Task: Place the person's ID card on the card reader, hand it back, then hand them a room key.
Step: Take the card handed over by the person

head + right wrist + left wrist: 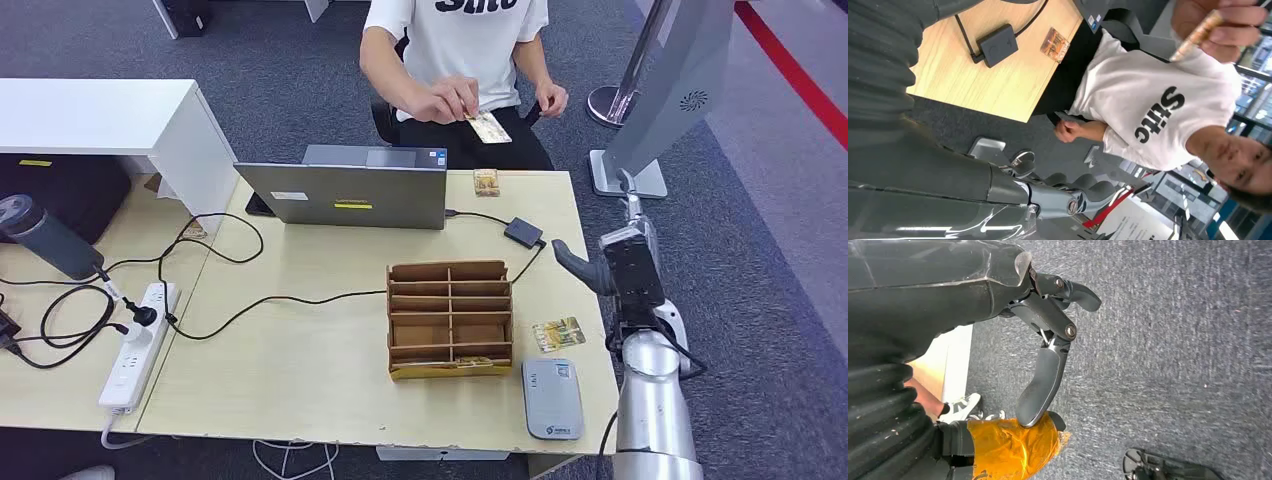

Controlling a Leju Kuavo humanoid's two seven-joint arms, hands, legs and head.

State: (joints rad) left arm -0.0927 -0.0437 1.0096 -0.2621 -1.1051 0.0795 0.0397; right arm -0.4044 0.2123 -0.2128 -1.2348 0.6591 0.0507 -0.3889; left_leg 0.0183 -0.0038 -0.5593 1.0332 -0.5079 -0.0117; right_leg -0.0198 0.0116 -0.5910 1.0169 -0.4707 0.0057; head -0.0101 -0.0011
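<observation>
Head view: wooden organizer (450, 318) holds what may be cards near-side; person's hand (447, 100) holds ID card (488, 127), far from empty, spread right hand (600, 268).

I count one person (455, 50) seated across my desk (300, 350), and that person pinches one card (488, 127) in a hand. Two more cards lie on the desk: one at the far edge (486, 182), one (557, 334) just beside the wooden organizer (450, 320). There is one organizer, with a yellow strip along its near edge. One grey card reader (552, 398) sits at the near edge. One laptop (345, 190), one small black adapter (523, 232), one white power strip (135, 345) and one dark bottle (45, 237). I see my two hands: my right hand (585, 268) and my left hand (1048, 355).
</observation>
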